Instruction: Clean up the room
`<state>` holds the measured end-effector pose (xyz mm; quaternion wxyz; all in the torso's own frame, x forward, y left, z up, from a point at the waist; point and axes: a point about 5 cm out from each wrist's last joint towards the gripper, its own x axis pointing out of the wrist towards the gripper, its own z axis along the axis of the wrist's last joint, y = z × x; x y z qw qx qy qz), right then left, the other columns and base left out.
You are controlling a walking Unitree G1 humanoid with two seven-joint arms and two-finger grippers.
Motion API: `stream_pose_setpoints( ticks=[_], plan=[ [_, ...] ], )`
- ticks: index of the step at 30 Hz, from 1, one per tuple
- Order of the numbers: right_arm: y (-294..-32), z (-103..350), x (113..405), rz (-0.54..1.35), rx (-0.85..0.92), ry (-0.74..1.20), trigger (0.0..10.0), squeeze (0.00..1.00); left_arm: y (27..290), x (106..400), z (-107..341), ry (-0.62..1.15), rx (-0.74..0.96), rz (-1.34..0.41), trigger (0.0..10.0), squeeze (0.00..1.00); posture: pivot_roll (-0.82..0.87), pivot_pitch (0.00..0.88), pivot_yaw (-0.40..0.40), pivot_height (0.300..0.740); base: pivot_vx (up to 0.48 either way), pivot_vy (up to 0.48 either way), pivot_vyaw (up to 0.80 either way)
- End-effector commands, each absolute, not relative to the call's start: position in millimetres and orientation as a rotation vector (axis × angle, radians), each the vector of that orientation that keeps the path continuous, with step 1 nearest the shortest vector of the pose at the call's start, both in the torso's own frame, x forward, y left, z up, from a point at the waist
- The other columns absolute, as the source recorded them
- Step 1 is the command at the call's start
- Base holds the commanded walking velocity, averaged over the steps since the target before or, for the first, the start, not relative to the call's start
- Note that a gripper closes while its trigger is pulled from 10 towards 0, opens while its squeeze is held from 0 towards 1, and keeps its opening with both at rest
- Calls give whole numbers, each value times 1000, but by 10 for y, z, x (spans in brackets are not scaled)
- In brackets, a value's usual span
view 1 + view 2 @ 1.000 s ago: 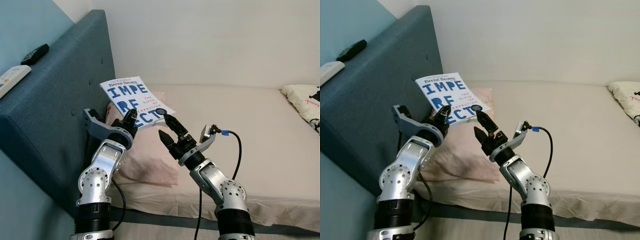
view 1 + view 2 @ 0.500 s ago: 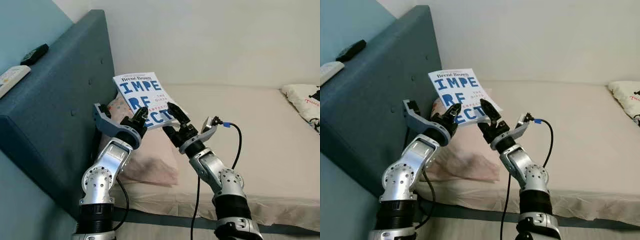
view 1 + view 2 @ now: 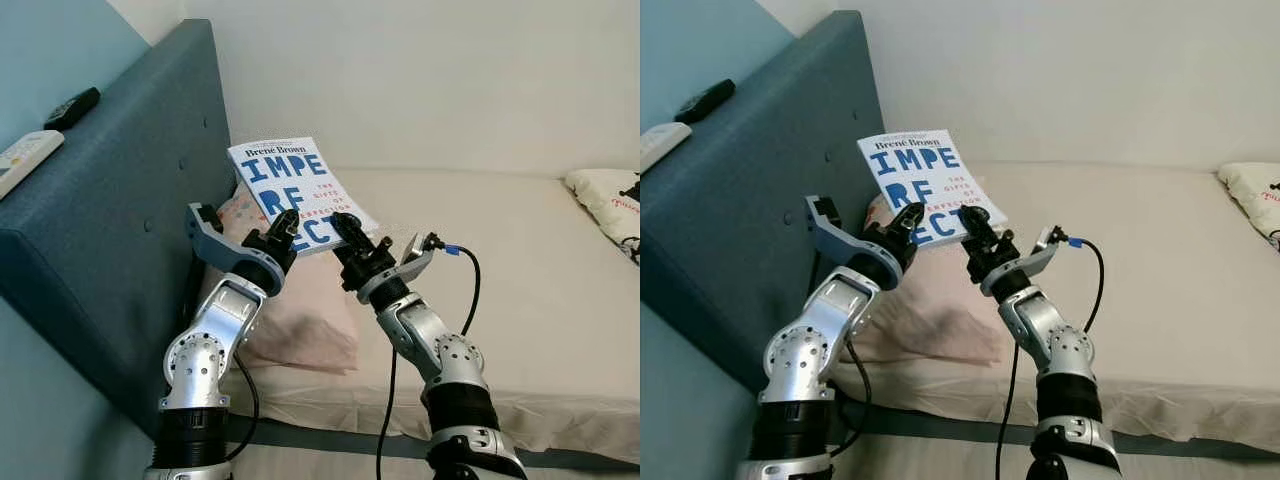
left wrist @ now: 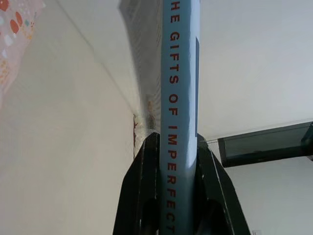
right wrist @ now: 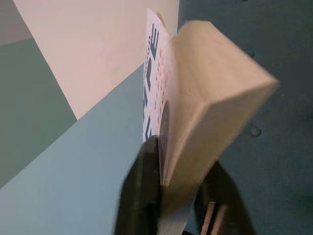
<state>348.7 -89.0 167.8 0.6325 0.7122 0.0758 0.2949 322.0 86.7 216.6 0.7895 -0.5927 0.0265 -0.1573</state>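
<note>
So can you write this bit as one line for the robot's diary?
step: lift book | book: raised over pillow | left hand: shut on spine | right hand: shut on page edge | bed: behind

Home bedroom, bed with beige sheet, padded blue headboard, pink pillow beside it, second patterned pillow at far edge, remotes on headboard top, plain white wall

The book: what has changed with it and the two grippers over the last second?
The book has been lifted higher off the pink pillow. A second ago only the left gripper held it, the right gripper open beside it; the right has since closed on the book's lower edge, so both hold it. The two remotes on the headboard have not moved.
</note>
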Motion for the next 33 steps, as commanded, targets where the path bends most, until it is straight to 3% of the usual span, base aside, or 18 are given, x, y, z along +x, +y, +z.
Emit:
stream_pose_setpoints(
  ticks=[1, 14, 15, 25, 26, 29, 33],
  plan=[
    [-672, 1792, 3492, 735, 1685, 170, 0, 0, 705, 3177, 2218, 44, -1369, -371, 10000, 0, -16, 111, 17, 740, 0, 0, 0],
    [-707, 1777, 3522, 710, 1677, 153, 0, 0, 707, 3174, 2205, 43, -1281, -369, 10000, 0, -15, 110, 20, 740, 0, 0, 0],
    [-714, 1780, 3523, 711, 1668, 150, 0, 0, 708, 3168, 2199, 35, -1230, -378, 10000, 1000, -14, 112, 20, 740, 0, 0, 0],
    [-804, 1797, 3530, 714, 1649, 122, 0, 0, 723, 3109, 2185, 22, -1091, -435, 10000, 1000, -14, 112, 20, 740, 0, 0, 0],
    [-838, 1796, 3528, 712, 1637, 111, 0, 0, 782, 3100, 2163, 19, -1076, -429, 10000, 0, -12, 113, 20, 740, 0, 0, 0],
    [-849, 1795, 3527, 712, 1631, 108, 0, 0, 810, 3098, 2154, 17, -1069, -426, 10000, 0, -13, 112, 21, 740, 0, 0, 0],
    [-925, 1769, 3521, 694, 1529, 111, 0, 0, 1058, 3096, 2032, 2, -934, -375, 10000, 0, -15, 114, 23, 740, 0, 0, 0]
  ],
)
